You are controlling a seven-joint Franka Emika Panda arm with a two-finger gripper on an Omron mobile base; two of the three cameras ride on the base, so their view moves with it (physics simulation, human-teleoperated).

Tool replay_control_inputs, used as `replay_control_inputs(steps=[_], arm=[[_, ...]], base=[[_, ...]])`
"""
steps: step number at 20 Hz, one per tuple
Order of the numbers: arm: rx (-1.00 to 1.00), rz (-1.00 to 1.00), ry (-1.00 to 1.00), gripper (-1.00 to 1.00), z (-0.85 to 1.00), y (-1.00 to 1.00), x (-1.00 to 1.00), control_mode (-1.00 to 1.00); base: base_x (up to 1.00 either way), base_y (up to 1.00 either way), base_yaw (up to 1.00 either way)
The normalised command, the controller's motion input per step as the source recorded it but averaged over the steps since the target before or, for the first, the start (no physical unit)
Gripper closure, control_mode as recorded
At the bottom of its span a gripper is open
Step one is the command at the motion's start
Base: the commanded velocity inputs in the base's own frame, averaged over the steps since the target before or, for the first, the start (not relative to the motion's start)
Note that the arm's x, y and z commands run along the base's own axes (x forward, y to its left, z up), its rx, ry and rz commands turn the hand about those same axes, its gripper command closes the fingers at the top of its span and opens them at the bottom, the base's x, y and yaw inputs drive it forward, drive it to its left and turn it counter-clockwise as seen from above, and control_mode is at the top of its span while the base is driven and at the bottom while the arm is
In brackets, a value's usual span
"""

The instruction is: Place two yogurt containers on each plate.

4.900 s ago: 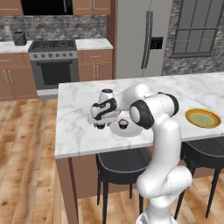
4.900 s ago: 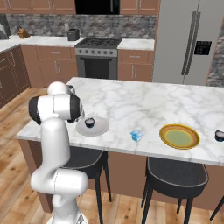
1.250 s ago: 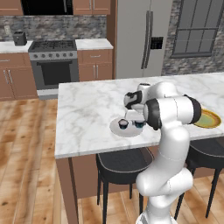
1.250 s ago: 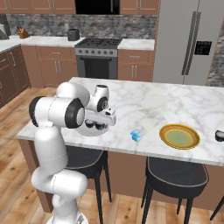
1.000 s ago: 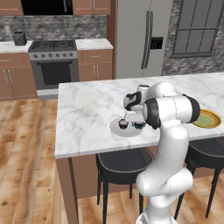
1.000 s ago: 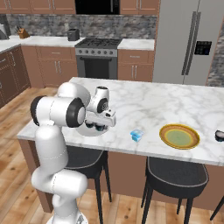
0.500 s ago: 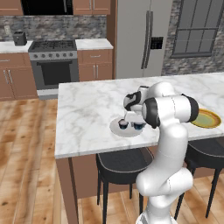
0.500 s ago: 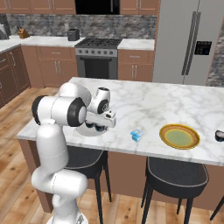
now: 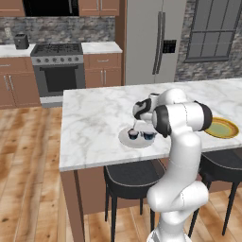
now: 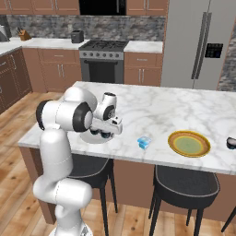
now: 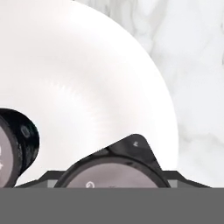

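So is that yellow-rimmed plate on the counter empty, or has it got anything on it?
Empty. The yellow-rimmed plate shows only its bare greenish centre; the light blue yogurt cup sits beside it on the counter.

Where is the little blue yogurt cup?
In the right base view, the blue yogurt cup sits on the marble island, between the white plate and the yellow-rimmed plate.

Rendered kitchen, evenly lit. Warm wood plank floor (image 9: pixel 28 156). In the middle, a marble-topped island (image 9: pixel 94 118) with a brown base and dark round stools (image 10: pixel 184 186) tucked under its near edge. Along the back wall, brown cabinets (image 10: pixel 55 69) under pale countertops, a stainless range (image 9: pixel 59 71) with a dark oven door, a grey stone backsplash (image 10: pixel 50 25). Beside these, a tall stainless refrigerator (image 9: pixel 149 42). Further right, a dark-framed window (image 9: pixel 212 28) set in a stone wall.
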Motion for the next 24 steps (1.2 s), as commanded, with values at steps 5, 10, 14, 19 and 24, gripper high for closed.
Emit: replay_control_inputs(steps=[5, 10, 14, 19, 24], arm=[[0.01, 0.00, -0.03, -1.00, 0.00, 0.00, 0.06, -1.00], [0.03, 0.00, -0.05, -1.00, 0.00, 0.03, 0.01, -1.00], [0.03, 0.00, -0.10, -1.00, 0.07, 0.05, -0.03, -1.00], [0.00, -0.01, -0.10, -1.00, 0.39, -0.02, -0.21, -1.00], [0.00, -0.10, -0.01, -1.00, 0.45, -0.31, -0.29, -1.00]], base=[[0.00, 0.00, 0.00], [0.00, 0.00, 0.00], [0.00, 0.00, 0.00], [0.00, 0.00, 0.00], [0.00, 0.00, 0.00]])
